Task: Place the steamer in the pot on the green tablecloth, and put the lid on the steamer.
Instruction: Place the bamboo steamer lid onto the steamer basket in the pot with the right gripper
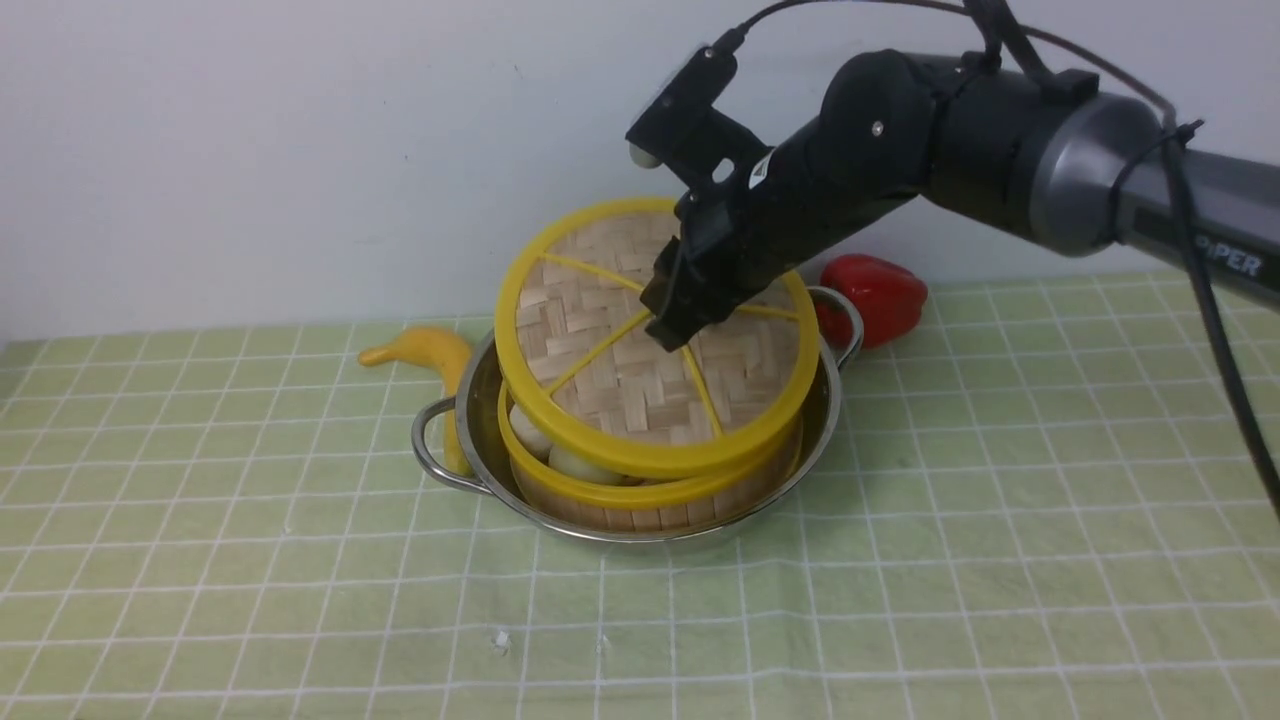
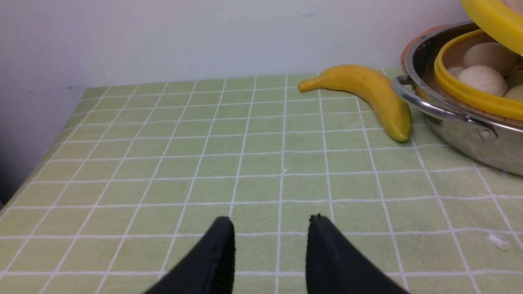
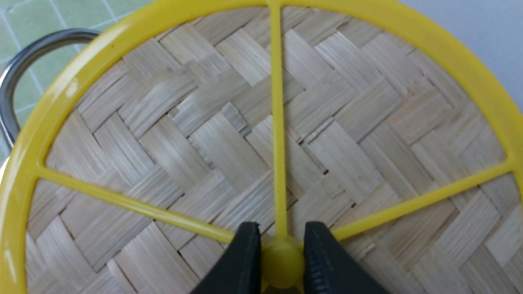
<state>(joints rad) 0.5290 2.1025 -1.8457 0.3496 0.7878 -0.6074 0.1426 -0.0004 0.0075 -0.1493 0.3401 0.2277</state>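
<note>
Bamboo: one lid; one steamer

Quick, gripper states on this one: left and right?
Left gripper: open, jaws empty.
Right gripper: closed on the knob of the lid, which is tilted over the steamer.

At centre frame, the right tool holds the lid tilted over the steamer inside the pot

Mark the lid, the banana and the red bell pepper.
lid (image 1: 580,320): front view, woven panel between two yellow spokes.
banana (image 2: 363,83): left wrist view, middle of its curved body.
red bell pepper (image 1: 880,295): front view, glossy front side.
</note>
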